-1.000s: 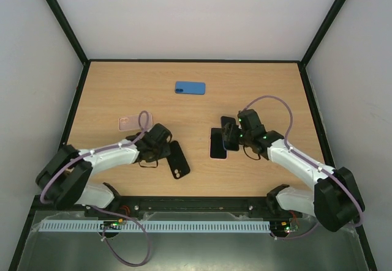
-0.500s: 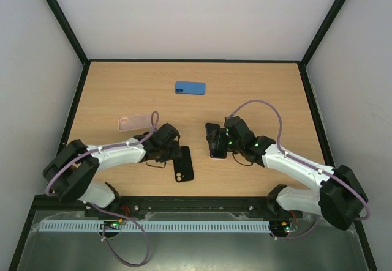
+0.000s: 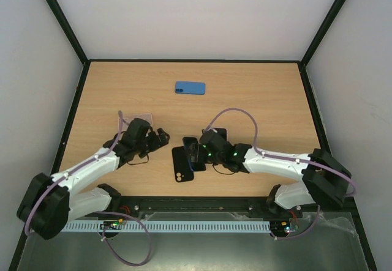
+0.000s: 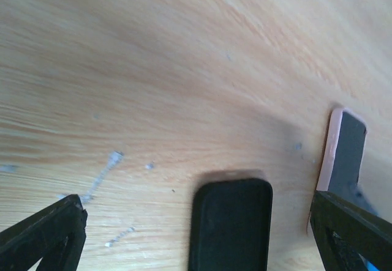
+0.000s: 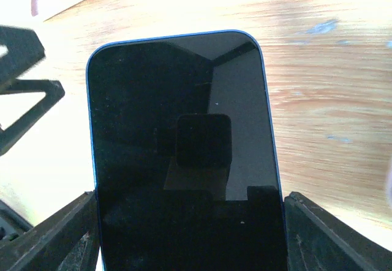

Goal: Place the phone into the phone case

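Right gripper (image 5: 187, 222) jaws around phone (image 5: 184, 155), near black case (image 3: 181, 166)

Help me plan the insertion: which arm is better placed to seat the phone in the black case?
Right: the right pincer grips the phone close to the black case; the left pincer is open, empty.

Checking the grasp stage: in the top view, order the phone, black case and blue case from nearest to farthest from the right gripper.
1. phone: held in the right gripper.
2. black case: just left of it, flat on the table.
3. blue case: far back, centre.
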Tool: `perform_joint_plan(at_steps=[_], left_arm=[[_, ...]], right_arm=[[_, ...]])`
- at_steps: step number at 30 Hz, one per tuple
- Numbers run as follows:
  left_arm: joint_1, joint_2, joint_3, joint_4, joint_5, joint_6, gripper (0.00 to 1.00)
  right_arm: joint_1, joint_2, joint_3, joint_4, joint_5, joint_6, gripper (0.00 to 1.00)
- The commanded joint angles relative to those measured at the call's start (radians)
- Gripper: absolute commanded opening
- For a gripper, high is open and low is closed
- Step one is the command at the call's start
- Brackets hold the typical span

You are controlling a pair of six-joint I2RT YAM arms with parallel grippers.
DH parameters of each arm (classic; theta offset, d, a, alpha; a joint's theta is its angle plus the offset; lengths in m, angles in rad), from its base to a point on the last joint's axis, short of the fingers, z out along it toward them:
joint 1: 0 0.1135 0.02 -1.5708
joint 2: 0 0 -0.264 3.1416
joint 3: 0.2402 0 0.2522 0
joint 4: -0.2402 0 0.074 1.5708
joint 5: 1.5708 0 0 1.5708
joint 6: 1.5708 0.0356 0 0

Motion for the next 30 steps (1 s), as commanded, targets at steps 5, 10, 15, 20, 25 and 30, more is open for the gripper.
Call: perform_joint_plan(at_steps=[5,10,15,20,25,30], left_arm=[[0.206,-0.154,-0.084,-0.084,0.097,0.077,0.99],[0.258,-0.197,-0.131,-0.063,0.177,0.097,0.98],[0.259,-0.217,-0.162,-0.020,0.263,0.098,0.89],[0.259,-0.226,-0.218,0.070,0.360,0.069,0.79],[0.258,-0.199,-0.270,0.192,0.454,0.038,0.71],[0.254,-0.162,-0.311,0.329,0.512,-0.008,0.64]], right_arm=[[0.104,0.113,0.114,0.124,0.058,0.124,0.61],[0.128,0.193,0.137,0.141,0.053,0.150,0.61],[0.132,0.238,0.148,0.133,0.057,0.168,0.62],[0.133,0.272,0.146,0.127,0.066,0.197,0.63],[0.134,0.312,0.160,0.097,0.073,0.205,0.65],[0.136,0.319,0.157,0.090,0.108,0.220,0.67]])
